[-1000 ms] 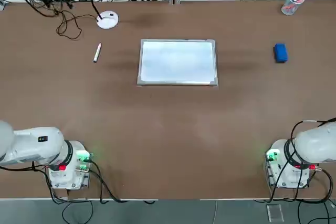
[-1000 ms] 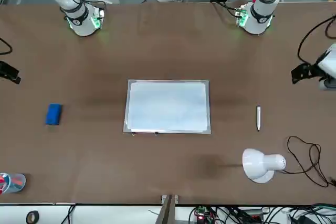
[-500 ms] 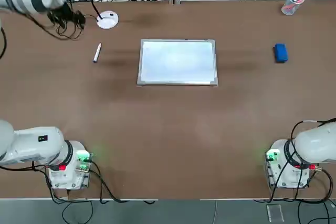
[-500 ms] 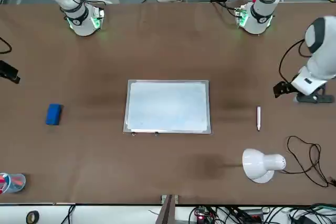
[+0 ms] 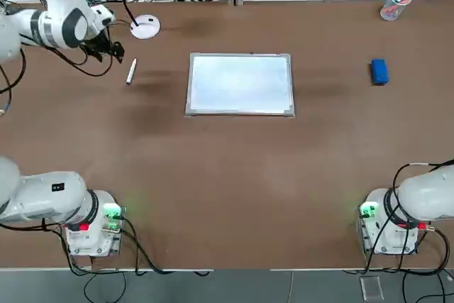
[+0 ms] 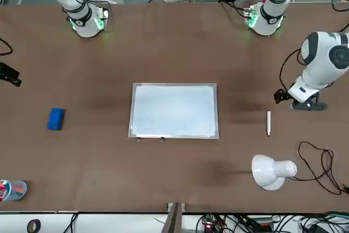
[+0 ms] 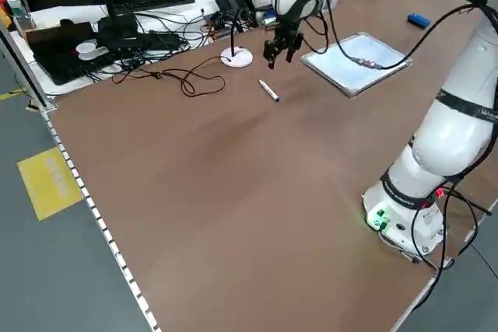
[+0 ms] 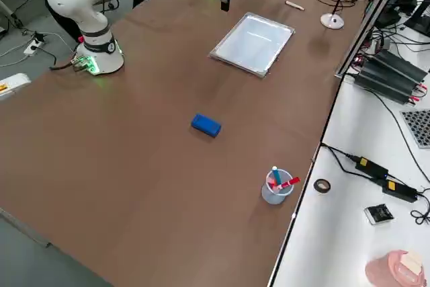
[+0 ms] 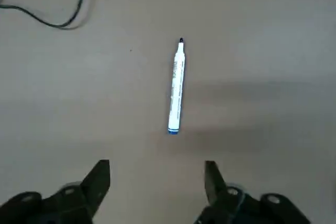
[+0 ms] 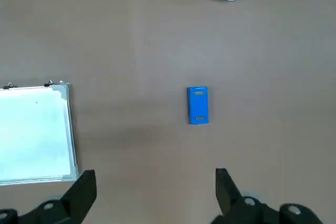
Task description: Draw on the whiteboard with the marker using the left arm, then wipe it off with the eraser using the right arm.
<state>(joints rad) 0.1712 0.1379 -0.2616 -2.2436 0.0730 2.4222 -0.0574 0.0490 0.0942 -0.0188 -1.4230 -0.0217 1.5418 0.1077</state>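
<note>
1. The whiteboard (image 5: pixel 240 84) is seen lying flat at the middle of the brown table (image 5: pixel 227 175), and it is taken here as the landmark.
2. The marker (image 5: pixel 131 71) is found on the table well to the robot's left of the whiteboard, untouched; its darker tip and blue end band are made out only in the left wrist view (image 9: pixel 176 86).
3. The left gripper (image 5: pixel 113 50) is spotted near the marker, on the side away from the whiteboard. In the top view the arm and its gripper are shown beside the pen; in the left wrist view the fingers (image 9: pixel 98 181) are shown spread, with nothing between them and the marker lying just ahead.
4. The eraser (image 5: pixel 379 72) is seen well to the robot's right of the whiteboard, apart from it.
5. The right gripper (image 10: pixel 152 192) is not shown by the top view; in the right wrist view its fingers are seen spread and empty, high above eraser and whiteboard corner.
6. A white lamp base (image 5: pixel 145 27) with a cable is noted beyond the marker, no farther from the whiteboard's left edge.
7. A clear cup (image 8: pixel 276 187) with red items is caught past the eraser.
</note>
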